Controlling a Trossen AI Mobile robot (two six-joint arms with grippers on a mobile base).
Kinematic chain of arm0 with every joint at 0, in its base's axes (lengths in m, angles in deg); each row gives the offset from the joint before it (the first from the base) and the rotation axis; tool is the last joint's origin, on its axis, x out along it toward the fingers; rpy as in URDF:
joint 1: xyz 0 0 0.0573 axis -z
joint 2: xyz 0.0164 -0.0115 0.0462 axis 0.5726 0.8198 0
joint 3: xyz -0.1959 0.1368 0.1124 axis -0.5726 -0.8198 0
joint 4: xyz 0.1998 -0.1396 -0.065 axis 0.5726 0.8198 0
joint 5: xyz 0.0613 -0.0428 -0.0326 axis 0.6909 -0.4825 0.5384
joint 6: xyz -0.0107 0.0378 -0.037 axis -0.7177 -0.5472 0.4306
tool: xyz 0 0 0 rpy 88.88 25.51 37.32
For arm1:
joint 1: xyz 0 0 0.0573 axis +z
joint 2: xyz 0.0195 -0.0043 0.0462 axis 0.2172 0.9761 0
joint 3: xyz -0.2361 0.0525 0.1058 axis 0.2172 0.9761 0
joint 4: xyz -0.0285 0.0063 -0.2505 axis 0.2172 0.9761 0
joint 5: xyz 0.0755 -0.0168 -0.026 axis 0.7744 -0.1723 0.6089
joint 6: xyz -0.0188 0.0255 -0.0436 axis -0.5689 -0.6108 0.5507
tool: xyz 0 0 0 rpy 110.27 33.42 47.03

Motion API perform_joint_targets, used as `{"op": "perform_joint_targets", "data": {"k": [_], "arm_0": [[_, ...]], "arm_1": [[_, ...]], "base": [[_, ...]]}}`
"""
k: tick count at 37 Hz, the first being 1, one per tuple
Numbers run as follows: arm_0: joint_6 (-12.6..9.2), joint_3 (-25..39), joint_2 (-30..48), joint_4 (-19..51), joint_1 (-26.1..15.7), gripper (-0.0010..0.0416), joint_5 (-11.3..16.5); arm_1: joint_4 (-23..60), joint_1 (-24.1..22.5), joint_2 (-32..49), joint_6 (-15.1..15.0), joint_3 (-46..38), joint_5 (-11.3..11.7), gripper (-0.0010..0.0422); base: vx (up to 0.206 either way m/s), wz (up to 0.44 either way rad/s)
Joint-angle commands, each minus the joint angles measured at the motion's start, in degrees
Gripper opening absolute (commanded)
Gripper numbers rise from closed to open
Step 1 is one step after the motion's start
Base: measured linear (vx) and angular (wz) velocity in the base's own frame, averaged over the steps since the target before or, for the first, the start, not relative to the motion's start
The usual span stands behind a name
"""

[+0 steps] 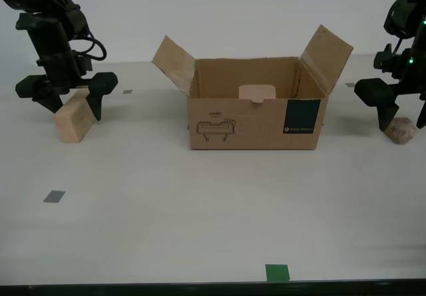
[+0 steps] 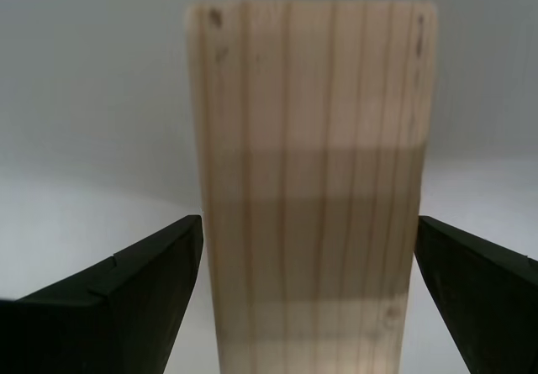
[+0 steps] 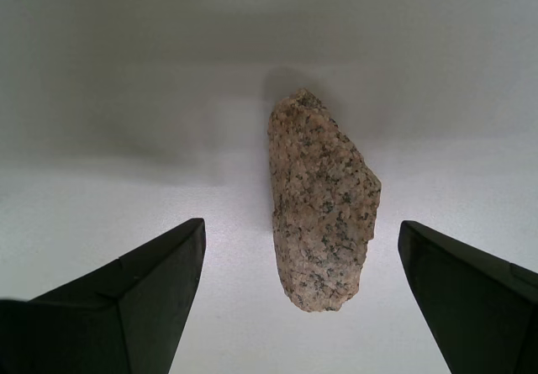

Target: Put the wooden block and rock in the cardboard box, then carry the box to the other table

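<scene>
On the tabletop (image 1: 200,229), my second hand (image 2: 308,248) stands wide astride the wooden block (image 2: 311,181) at the cardboard box's (image 1: 256,120) nine o'clock; my first hand (image 3: 301,256) gapes around the rock (image 3: 323,202) at three o'clock. The block looks stiff, light and flat-sided, best pinched across its long faces. The rock seems heavier and lumpy, best taken across its narrow waist.

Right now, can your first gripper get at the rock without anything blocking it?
Probably yes. My first gripper is open, and the rock lies on the bare table between its fingers with gaps on both sides. Nothing else is near it; the box stands well off toward the exterior view's left.
</scene>
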Motion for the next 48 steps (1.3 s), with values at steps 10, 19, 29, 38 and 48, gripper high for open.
{"op": "perform_joint_targets", "data": {"k": [10,19,29,38,48], "arm_0": [[0.07,-0.42,0.0,0.07,-0.02,0.0314,0.2],[0.15,-0.48,0.0,-0.79,-0.02,0.0295,0.2],[0.52,-1.14,0.0,-3.26,-0.02,0.0285,0.17],[0.59,-2.51,0.0,-4.87,-0.02,0.0312,0.13],[1.6,-3.04,1.84,-4.85,-0.02,0.0294,-1.84]], "arm_1": [[-1.86,-0.02,1.6,-0.13,-0.33,0.39,0.0339],[-1.92,-0.07,1.7,-0.15,-0.11,0.39,0.0339],[-1.9,-0.09,1.68,-0.11,-0.11,0.37,0.0339],[-1.86,-0.11,1.68,-0.09,-0.11,0.37,0.0339],[-1.7,-0.11,1.68,-0.09,-0.11,0.37,0.0339]], "base": [[0.0,0.0],[0.0,0.0],[0.0,0.0],[0.0,0.0],[0.0,0.0]]}}
